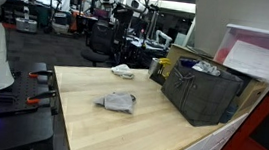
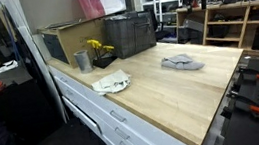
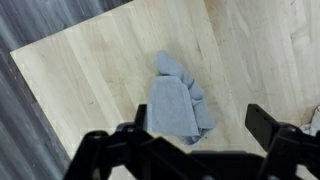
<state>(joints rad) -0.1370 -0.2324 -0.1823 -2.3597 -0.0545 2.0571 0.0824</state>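
While the pale wooden counter [image 1: 139,131] stands in a busy workshop, the black pincer [image 3: 203,122] hangs open over a crumpled grey cloth [image 3: 175,100], a dark fabric bin [image 1: 203,92] nearby.

Light wooden benchtop [image 2: 189,100] is carrying all items. A grey cloth [image 2: 182,64] is lying bunched on bare wood near the middle, well apart from everything else; the wrist view is showing it in loose folds, touching nothing but the wood. A white crumpled cloth [image 2: 112,82] is lying closer to the bench's front edge. A dark bin [image 2: 129,32] is standing at one end. A metal cup [image 2: 82,61] and a small pot of yellow flowers [image 2: 100,52] are sitting just beside the bin, near the white cloth.
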